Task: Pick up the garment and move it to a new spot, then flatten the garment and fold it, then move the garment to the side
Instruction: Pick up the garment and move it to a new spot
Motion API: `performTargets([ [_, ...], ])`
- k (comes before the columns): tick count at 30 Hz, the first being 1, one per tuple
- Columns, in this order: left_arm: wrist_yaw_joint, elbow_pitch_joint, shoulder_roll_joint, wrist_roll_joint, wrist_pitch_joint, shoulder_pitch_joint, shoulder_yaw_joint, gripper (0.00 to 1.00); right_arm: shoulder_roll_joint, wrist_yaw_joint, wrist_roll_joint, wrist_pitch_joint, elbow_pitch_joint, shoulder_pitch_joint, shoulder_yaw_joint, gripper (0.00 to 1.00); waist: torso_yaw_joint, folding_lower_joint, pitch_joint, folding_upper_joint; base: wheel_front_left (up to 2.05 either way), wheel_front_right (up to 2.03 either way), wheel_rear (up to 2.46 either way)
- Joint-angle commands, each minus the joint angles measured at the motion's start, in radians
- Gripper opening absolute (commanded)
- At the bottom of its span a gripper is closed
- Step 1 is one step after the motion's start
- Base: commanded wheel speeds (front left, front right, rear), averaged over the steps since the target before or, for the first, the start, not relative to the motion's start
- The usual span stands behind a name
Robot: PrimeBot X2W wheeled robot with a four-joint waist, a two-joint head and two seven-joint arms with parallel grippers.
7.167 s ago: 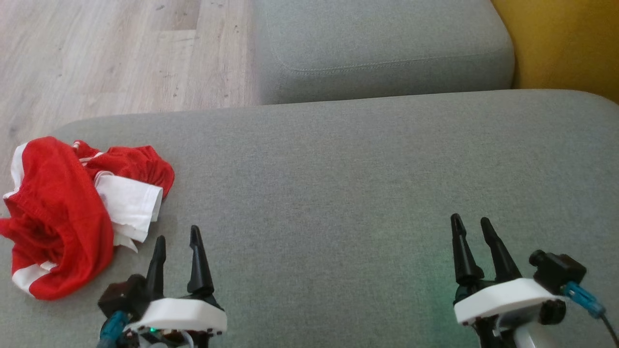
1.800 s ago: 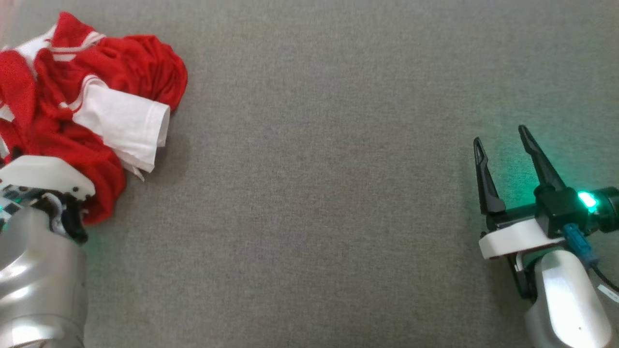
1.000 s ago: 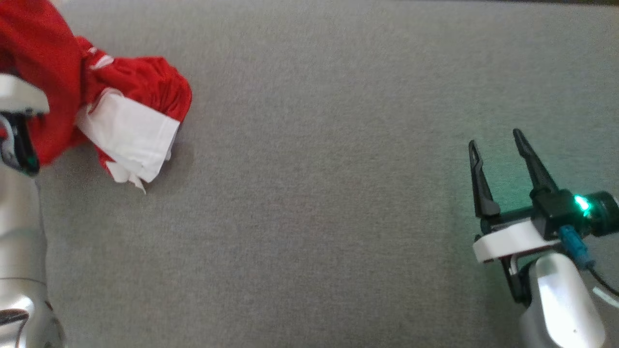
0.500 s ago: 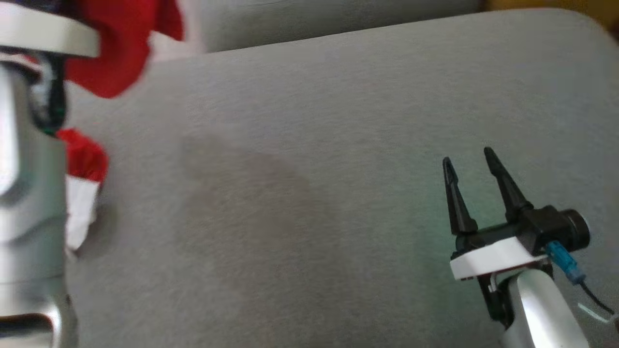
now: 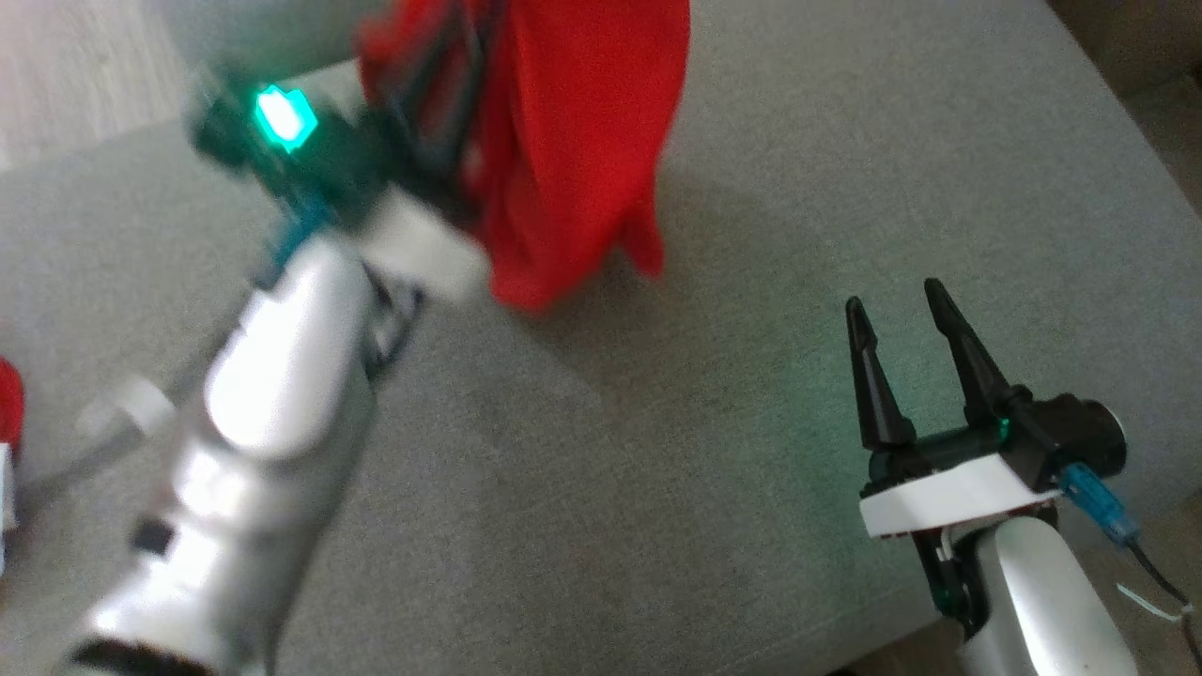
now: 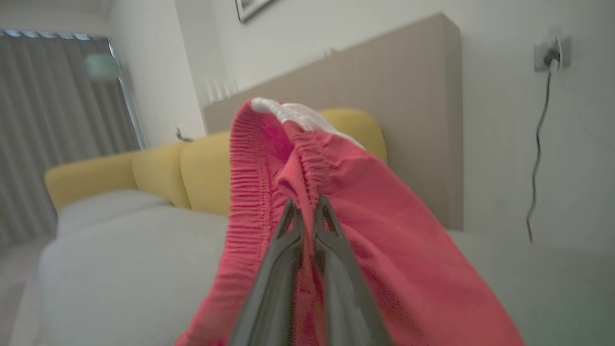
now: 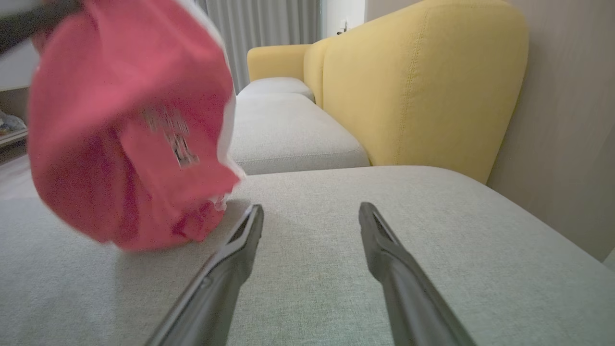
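The garment (image 5: 573, 141) is red cloth with an elastic waistband and white trim, and it hangs bunched above the grey cushion (image 5: 657, 469). My left gripper (image 6: 305, 206) is shut on its gathered waistband (image 6: 269, 158). In the head view the left arm is blurred, and its fingers (image 5: 441, 103) reach into the red folds. The garment's lower end (image 7: 125, 134) dangles just over the cushion, to the left of my right gripper (image 7: 311, 211). My right gripper (image 5: 897, 305) is open above the cushion at the lower right, with nothing between its fingers.
A scrap of red and white cloth (image 5: 7, 413) lies at the left edge of the head view. A yellow sofa back (image 7: 423, 86) and a second grey seat (image 7: 288, 129) stand beyond. The cushion's edge (image 5: 1127, 188) drops off on the right. Wooden floor (image 5: 56, 56) is at the far left.
My left arm has lifted the garment off the cushion and swung it right, towards the middle. The head camera has shifted too. My right gripper stays open, about where it was.
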Motion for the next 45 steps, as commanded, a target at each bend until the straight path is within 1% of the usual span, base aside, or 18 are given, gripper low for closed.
performTargets([
  [1, 0.002, 0.002, 0.018, 0.007, -0.016, 0.041, 0.0, 0.0, 0.0, -0.001, 0.009, -0.006, -0.032, -0.039, 0.03, 1.0, -0.005, -0.0002, 0.037, -0.0001, 0.0, 0.0, 0.0],
  [4, 0.002, 0.072, -0.009, 0.026, -0.033, 0.16, -0.072, 0.0, 0.0, -0.001, 0.017, -0.006, -0.023, -0.039, 0.043, 1.0, 0.014, -0.0002, 0.054, -0.0001, 0.0, 0.0, 0.0],
  [6, 0.006, 0.064, -0.03, 0.032, -0.035, 0.237, -0.09, 0.0, 0.0, -0.001, 0.019, -0.006, -0.014, -0.04, 0.05, 1.0, 0.031, -0.0002, 0.059, -0.0001, 0.0, 0.0, 0.0],
  [7, 0.011, 0.056, -0.038, 0.032, -0.035, 0.276, -0.092, 0.4, 0.0, -0.001, 0.019, -0.006, -0.009, -0.041, 0.051, 1.0, 0.041, -0.0002, 0.058, -0.0001, 0.0, 0.0, 0.0],
  [8, 0.021, 0.043, -0.047, 0.032, -0.035, 0.312, -0.091, 1.0, 0.0, -0.001, 0.017, -0.006, -0.005, -0.04, 0.049, 1.0, 0.054, -0.0002, 0.053, -0.0001, 0.0, 0.0, 0.0],
  [10, 0.041, 0.006, -0.062, 0.027, -0.035, 0.379, -0.079, 1.0, 0.0, -0.001, 0.009, -0.006, 0.002, -0.033, 0.039, 1.0, 0.085, -0.0002, 0.036, -0.0001, 0.0, 0.0, 0.0],
  [11, 0.066, -0.043, -0.073, 0.024, -0.035, 0.444, -0.06, 1.0, 0.0, -0.001, -0.001, -0.006, 0.009, -0.021, 0.027, 1.0, 0.118, -0.0002, 0.01, -0.0001, 0.0, 0.0, 0.0],
  [12, 0.08, -0.069, -0.077, 0.02, -0.035, 0.478, -0.046, 1.0, 0.0, -0.001, -0.006, -0.006, 0.014, -0.013, 0.02, 1.0, 0.136, -0.0002, -0.006, -0.0001, 0.0, 0.0, 0.0],
  [18, 0.18, -0.224, -0.09, 0.001, -0.035, 0.686, 0.091, 1.0, 0.0, -0.001, -0.024, -0.006, 0.026, 0.054, -0.027, 1.0, 0.233, -0.0002, -0.129, -0.0001, 0.0, 0.0, 0.0],
  [21, 0.208, -0.293, -0.094, -0.008, -0.035, 0.783, 0.155, 1.0, 0.0, -0.001, -0.036, -0.006, 0.028, 0.107, -0.05, 1.0, 0.278, -0.0002, -0.189, -0.0001, 0.0, 0.0, 0.0],
  [25, 0.214, -0.365, -0.095, -0.022, -0.035, 0.881, 0.21, 1.0, 0.0, -0.001, -0.035, -0.006, 0.012, 0.167, -0.064, 1.0, 0.329, -0.0002, -0.241, -0.0001, 0.0, 0.0, 0.0],
  [30, 0.223, -0.404, -0.096, -0.03, -0.035, 0.937, 0.231, 1.0, 0.0, -0.001, -0.033, -0.006, -0.005, 0.211, -0.071, 1.0, 0.363, -0.0002, -0.269, -0.0001, 0.0, 0.0, 0.0],
  [35, 0.225, -0.415, -0.096, -0.024, -0.035, 0.953, 0.231, 1.0, 0.0, -0.001, -0.028, -0.006, -0.015, 0.227, -0.063, 1.0, 0.373, -0.0002, -0.281, -0.0001, 0.0, 0.0, 0.0],
  [45, 0.226, -0.405, -0.096, -0.005, -0.035, 0.963, 0.236, 1.0, 0.0, -0.001, -0.034, -0.006, -0.022, 0.233, -0.044, 1.0, 0.367, -0.0002, -0.284, -0.0001, 0.0, 0.0, 0.0],
])
